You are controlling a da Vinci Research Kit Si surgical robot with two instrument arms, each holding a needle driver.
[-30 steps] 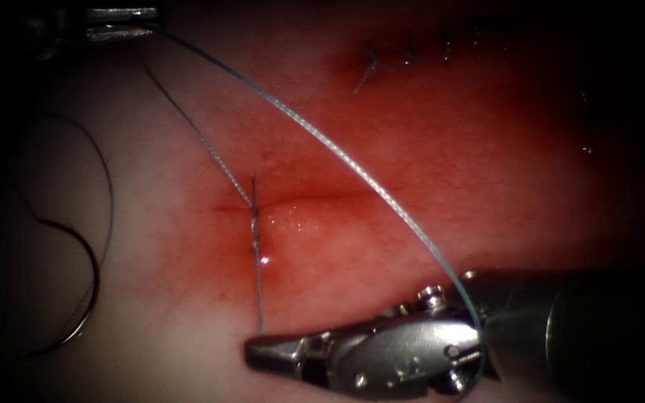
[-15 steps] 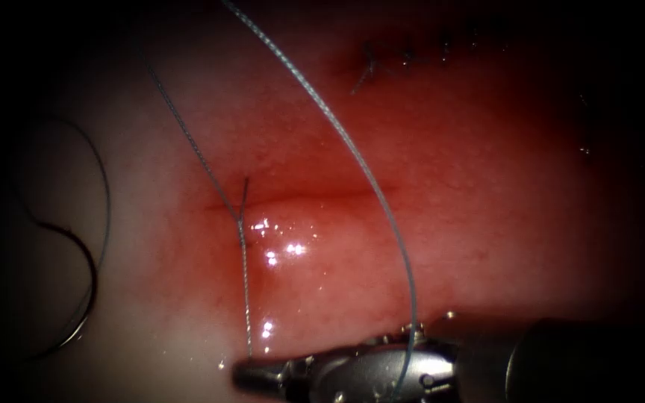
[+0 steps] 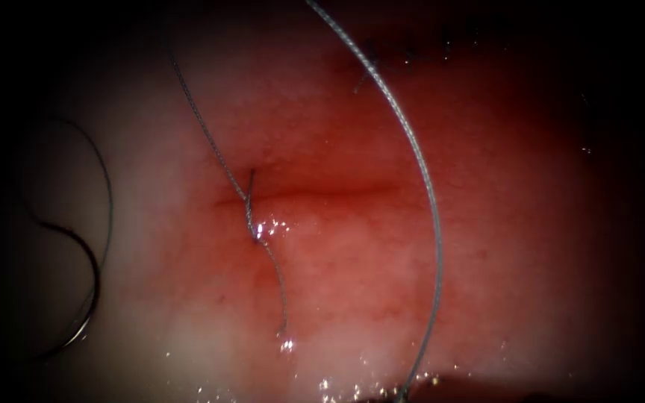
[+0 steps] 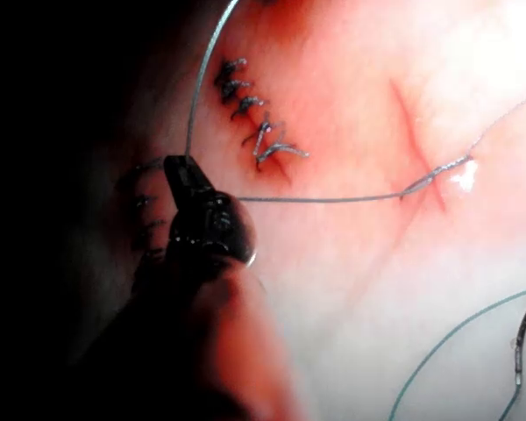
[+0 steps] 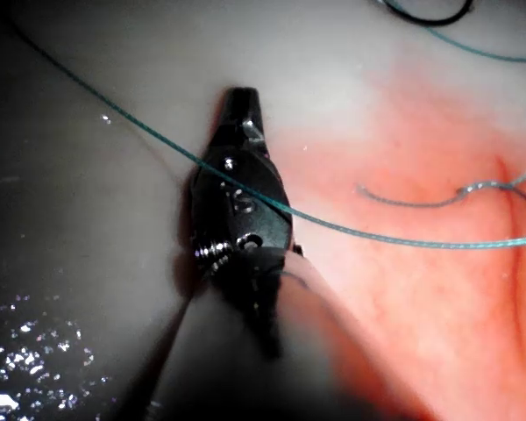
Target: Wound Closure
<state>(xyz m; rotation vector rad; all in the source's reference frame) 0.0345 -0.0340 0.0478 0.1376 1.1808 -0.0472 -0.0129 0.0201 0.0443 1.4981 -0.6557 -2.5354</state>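
Nearest us, our right tool (image 5: 242,103) lies with its jaws together on nothing, a strand of thread (image 3: 419,164) draped over its body. Beyond it a knot (image 3: 251,224) sits on the cut (image 3: 322,192), a short tail (image 3: 276,272) lying loose below. The curved needle (image 3: 83,254) rests free on the tissue (image 3: 487,224), left of the cut. Farthest, our left tool (image 4: 177,168) grips the thread beside the finished stitches (image 4: 250,118).

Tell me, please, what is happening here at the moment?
The left arm's tool is shut on the thread, which runs to a knot at the cut in the tissue. The right arm's tool looks shut and holds nothing; thread lies across it. The needle lies free on the tissue, left of the cut, not in it.
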